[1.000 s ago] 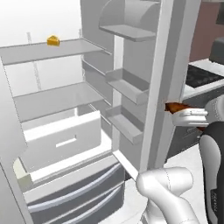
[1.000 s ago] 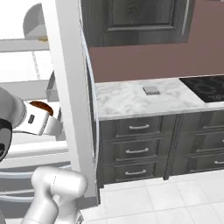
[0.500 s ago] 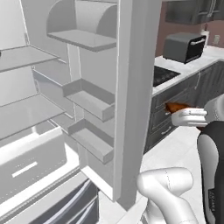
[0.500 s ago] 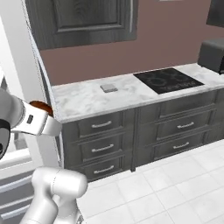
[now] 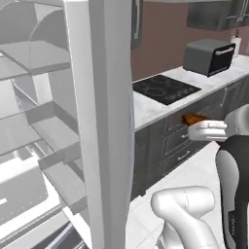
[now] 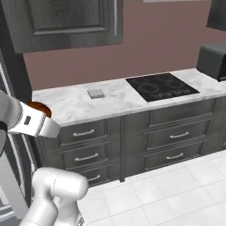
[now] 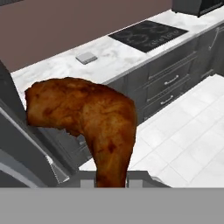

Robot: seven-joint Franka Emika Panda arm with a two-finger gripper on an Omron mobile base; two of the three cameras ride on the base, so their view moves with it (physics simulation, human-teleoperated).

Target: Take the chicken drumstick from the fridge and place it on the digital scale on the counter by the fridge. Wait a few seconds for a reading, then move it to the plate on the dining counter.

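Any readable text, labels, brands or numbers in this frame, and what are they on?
None can be read.
The digital scale shows no legible display.
The stovetop has only faint ring markings, no characters.
The toaster oven and the drawers carry no visible lettering.
The chicken drumstick is unmarked.

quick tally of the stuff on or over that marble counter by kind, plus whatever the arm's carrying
digital scale: 1
cooktop: 1
toaster oven: 1
chicken drumstick, carried in the jaws: 1
Total: 4
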